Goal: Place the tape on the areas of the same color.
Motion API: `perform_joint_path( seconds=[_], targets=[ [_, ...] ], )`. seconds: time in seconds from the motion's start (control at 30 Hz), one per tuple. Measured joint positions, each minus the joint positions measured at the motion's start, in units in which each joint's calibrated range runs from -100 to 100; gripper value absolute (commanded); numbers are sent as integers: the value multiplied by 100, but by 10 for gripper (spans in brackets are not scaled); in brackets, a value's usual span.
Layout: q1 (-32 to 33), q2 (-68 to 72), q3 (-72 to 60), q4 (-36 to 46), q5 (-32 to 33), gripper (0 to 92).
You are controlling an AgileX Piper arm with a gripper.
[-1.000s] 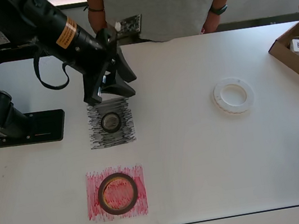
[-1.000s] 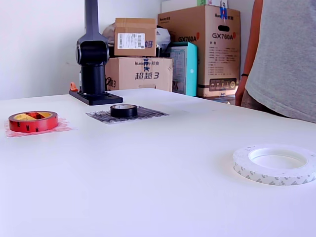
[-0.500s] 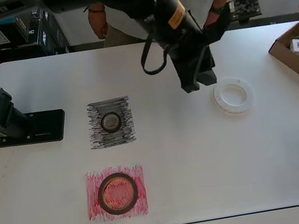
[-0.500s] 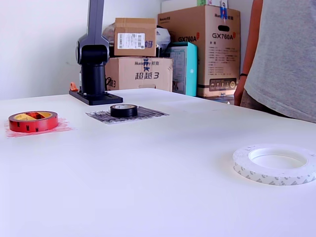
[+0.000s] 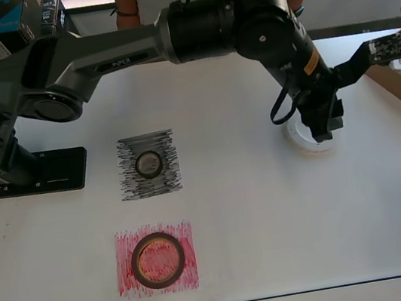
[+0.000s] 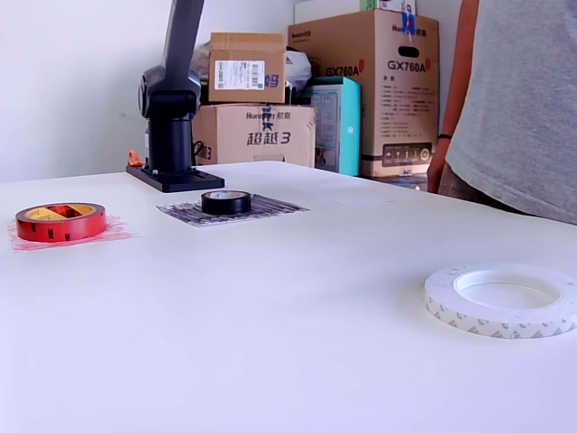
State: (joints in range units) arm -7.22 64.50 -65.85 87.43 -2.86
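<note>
A small black tape roll [image 5: 148, 163] [image 6: 225, 201] lies on the black-grey scribbled patch [image 5: 133, 185] [image 6: 273, 207]. On the red-pink patch [image 5: 128, 281] [image 6: 114, 234] rests the red-brown roll [image 5: 157, 259] [image 6: 59, 221]. The wide white roll [image 5: 297, 140] [image 6: 500, 299] sits on bare white tabletop at the overhead view's right. My gripper [image 5: 327, 127] hangs over it, covering most of it from above, fingers apart and nothing between them. It stays above the exterior view's frame, so it is well clear of the roll.
An open cardboard box [image 5: 394, 81] with small packs stands at the overhead view's right edge. The arm's base [image 5: 36, 173] [image 6: 171, 135] is at the left. A person [image 5: 215, 3] [image 6: 523, 108] stands at the table's far edge. Stacked cartons [image 6: 361, 81] sit behind.
The arm has swung from above the black patch rightward across the table, ending over the white roll. None of the rolls has moved.
</note>
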Motion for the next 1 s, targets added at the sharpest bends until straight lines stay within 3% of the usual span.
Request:
perform_joint_path(
  seconds=[1.0],
  targets=[
    [272, 1051, -1, 71, 77, 418]
  ],
)
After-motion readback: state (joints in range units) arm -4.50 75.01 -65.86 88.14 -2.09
